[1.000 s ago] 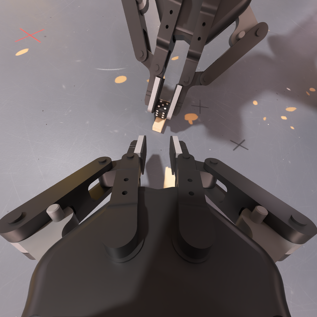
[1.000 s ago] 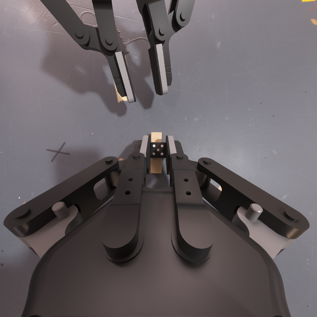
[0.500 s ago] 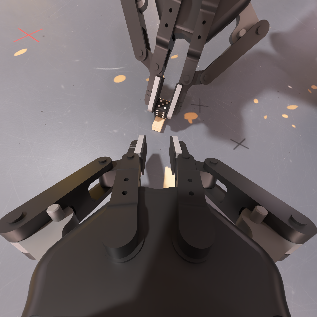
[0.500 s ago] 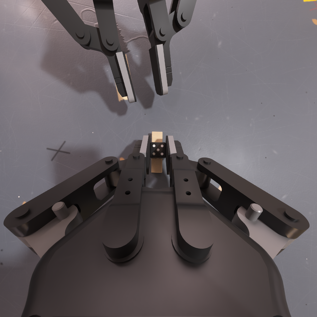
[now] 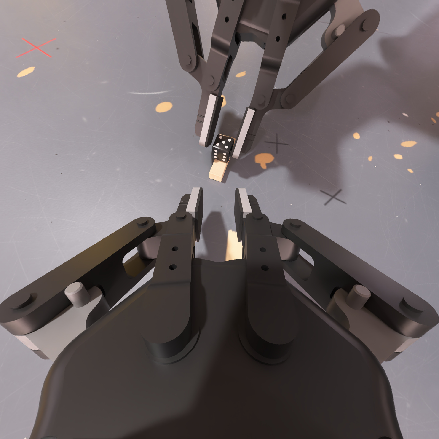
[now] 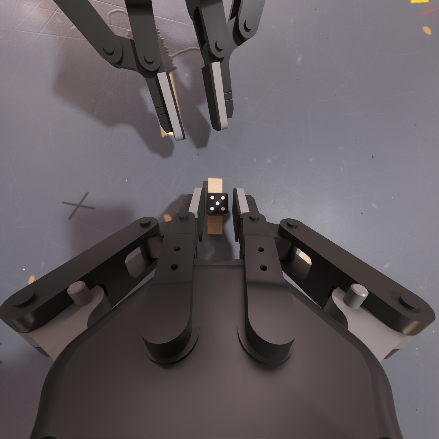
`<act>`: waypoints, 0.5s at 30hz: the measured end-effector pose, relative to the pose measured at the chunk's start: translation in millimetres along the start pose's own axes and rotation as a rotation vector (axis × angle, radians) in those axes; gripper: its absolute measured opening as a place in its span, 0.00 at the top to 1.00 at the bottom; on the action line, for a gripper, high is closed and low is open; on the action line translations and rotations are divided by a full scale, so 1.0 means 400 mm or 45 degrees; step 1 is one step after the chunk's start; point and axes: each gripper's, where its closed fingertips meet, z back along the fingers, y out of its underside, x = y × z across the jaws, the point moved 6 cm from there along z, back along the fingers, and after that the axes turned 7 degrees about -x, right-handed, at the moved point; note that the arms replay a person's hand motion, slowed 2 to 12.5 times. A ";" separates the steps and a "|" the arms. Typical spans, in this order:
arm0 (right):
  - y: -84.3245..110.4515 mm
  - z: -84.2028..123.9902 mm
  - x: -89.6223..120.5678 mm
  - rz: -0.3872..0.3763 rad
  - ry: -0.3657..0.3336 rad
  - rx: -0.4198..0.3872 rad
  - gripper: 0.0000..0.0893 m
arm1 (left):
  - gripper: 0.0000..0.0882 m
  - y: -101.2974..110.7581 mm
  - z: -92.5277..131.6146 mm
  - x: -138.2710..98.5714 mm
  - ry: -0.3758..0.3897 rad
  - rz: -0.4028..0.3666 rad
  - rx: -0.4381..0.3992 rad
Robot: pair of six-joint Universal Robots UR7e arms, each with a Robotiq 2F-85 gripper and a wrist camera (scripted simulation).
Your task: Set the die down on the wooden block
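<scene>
A black die with white pips (image 6: pixel 217 203) rests on a narrow light wooden block (image 6: pixel 215 187) lying flat on the grey table. My right gripper (image 6: pixel 218 202) is open around the die, with a small gap on each side. In the left wrist view the die (image 5: pixel 222 149) sits on the far part of the block (image 5: pixel 217 172), between the right gripper's fingers (image 5: pixel 209 121). My left gripper (image 5: pixel 218 199) is open and empty, just short of the block's near end and above the table.
A flat, ragged-edged light patch is on the table under my left gripper. The left gripper (image 6: pixel 199 130) hangs close in front of the right one. Cross marks (image 5: pixel 333 197) and orange spots (image 5: pixel 263 159) dot the grey table (image 5: pixel 95 166).
My right gripper's fingers have spread apart and let go of the die, which now sits on the wooden block. The left gripper has hardly moved.
</scene>
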 end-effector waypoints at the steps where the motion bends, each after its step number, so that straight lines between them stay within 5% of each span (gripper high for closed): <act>1: 0.000 0.002 -0.001 -0.001 0.003 -0.003 0.76 | 0.73 0.000 0.000 0.000 0.000 -0.001 0.000; 15: 0.010 0.049 0.002 -0.044 0.044 -0.078 0.72 | 0.73 -0.001 0.000 -0.002 -0.001 -0.013 -0.004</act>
